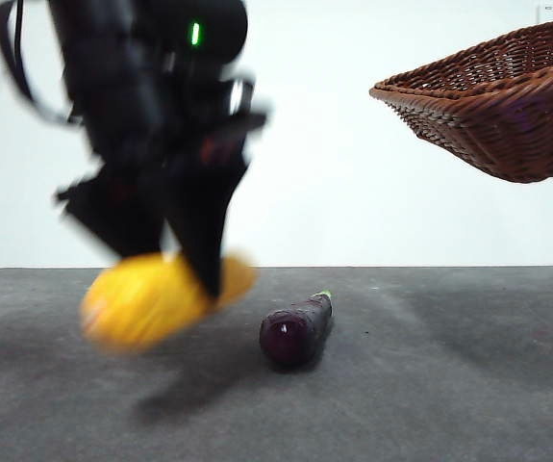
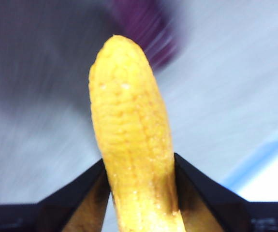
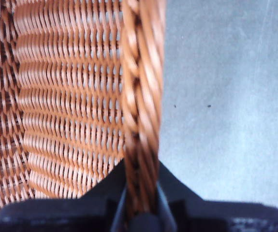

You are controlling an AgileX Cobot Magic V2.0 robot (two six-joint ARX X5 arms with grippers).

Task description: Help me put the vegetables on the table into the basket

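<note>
My left gripper [image 1: 185, 274] is shut on the yellow corn cob [image 1: 156, 298] and holds it just above the grey table [image 1: 430, 385], left of centre; the cob is blurred. In the left wrist view the cob [image 2: 129, 135] stands between the two black jaws. The dark-purple eggplant [image 1: 297, 329] with a green stem lies on the table just right of the cob; it shows blurred in the left wrist view [image 2: 146, 29]. My right gripper [image 3: 141, 212] is shut on the braided rim [image 3: 141, 96] of the wicker basket [image 1: 507, 96], which hangs tilted in the air at upper right. The potato is out of view.
A white wall stands behind the table's far edge. The table [image 3: 226, 121] below the basket shows bare grey.
</note>
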